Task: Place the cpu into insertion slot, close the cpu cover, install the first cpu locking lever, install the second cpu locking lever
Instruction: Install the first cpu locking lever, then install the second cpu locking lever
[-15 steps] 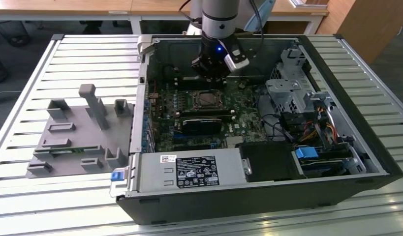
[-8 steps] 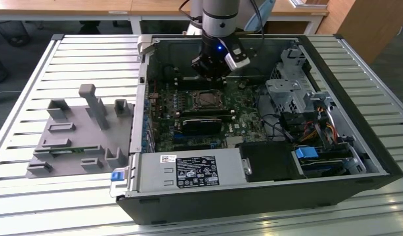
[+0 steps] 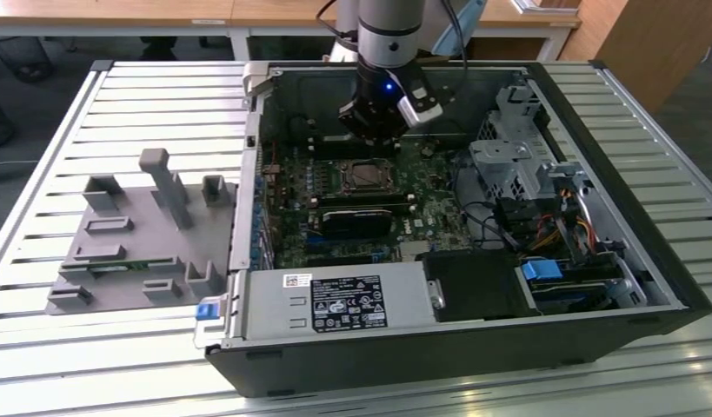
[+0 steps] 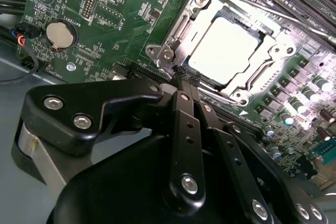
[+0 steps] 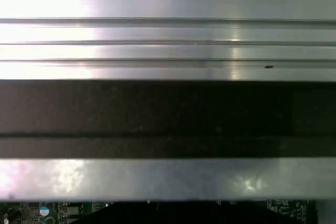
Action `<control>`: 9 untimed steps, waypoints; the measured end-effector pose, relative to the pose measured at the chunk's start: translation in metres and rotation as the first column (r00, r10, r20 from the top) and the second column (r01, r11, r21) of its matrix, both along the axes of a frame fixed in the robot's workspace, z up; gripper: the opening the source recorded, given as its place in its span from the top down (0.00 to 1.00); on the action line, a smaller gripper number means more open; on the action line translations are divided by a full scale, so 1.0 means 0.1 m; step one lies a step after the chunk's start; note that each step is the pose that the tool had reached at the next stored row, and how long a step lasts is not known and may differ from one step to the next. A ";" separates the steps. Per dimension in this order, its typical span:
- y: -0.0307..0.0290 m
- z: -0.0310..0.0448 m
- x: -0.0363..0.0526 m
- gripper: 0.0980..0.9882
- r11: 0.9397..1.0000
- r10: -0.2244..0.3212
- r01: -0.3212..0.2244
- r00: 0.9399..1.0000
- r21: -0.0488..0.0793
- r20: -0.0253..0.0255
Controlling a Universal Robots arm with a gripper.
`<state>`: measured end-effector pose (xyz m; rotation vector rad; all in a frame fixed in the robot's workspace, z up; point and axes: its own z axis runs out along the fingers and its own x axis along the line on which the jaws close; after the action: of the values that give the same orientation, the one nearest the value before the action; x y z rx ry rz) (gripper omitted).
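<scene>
Metal cpu cover (image 4: 262, 51) lies shut over the cpu (image 4: 226, 51); thin, stiff, probably light (push edges). Gripper (image 4: 184, 74) pinched narrow, empty, just near it.

The slatted metal table (image 3: 54, 365) carries 2 things: an open black computer case (image 3: 472, 347) spanning its middle and the exterior view's right side, and a grey fixture block (image 3: 136, 243) just beside the case, toward the exterior view's left edge.
</scene>
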<state>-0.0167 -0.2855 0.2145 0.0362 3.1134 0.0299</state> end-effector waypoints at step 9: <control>-0.034 0.000 0.005 0.99 1.000 0.000 0.000 1.000 0.000 0.000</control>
<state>-0.0162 -0.2889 0.2145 0.0362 3.1134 0.0298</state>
